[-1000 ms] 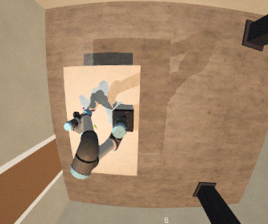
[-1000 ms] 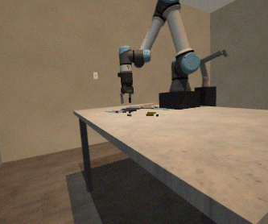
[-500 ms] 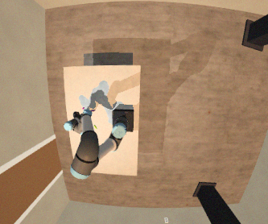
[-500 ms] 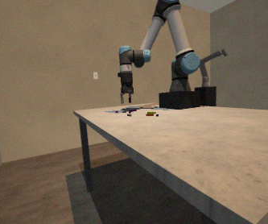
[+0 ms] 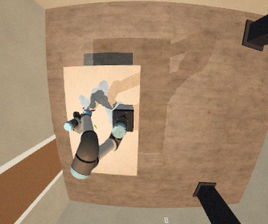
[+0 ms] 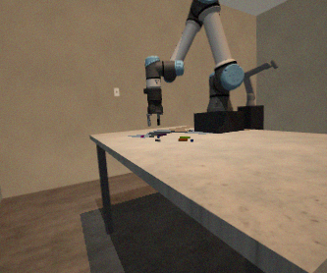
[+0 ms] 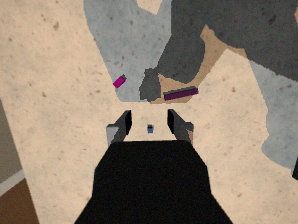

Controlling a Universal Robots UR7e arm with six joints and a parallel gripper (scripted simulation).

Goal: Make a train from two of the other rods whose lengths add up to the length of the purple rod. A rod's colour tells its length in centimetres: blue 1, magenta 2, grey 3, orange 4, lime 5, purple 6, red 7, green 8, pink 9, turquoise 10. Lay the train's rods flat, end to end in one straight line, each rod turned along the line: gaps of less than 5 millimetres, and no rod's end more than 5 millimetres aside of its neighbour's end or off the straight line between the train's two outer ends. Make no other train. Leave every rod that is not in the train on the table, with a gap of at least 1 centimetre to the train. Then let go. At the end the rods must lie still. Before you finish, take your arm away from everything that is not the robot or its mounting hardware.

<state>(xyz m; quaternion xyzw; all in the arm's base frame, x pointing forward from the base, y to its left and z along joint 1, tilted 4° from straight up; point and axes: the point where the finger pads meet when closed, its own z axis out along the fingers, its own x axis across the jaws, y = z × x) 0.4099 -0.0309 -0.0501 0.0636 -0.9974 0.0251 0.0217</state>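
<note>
The claw (image 6: 154, 120) (image 7: 149, 117) hangs wide open above the desk (image 5: 121, 161) (image 6: 256, 167) (image 7: 240, 185), nothing in its grip. From the wrist, a small blue rod (image 7: 150, 129) shows between the fingertips' lines, with the purple rod (image 7: 181, 93) and a shorter magenta rod (image 7: 119, 81) lying apart beyond.

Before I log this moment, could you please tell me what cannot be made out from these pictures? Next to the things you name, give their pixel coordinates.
- Lime rod (image 5: 96, 126) (image 6: 185, 137): outside the wrist view; too small elsewhere to judge its ends.
- Grey rod (image 6: 158, 140): tiny in the exterior view; colour uncertain.
- Table's (image 6: 256, 162) near corner: cut off by the exterior view's bottom edge.
</note>
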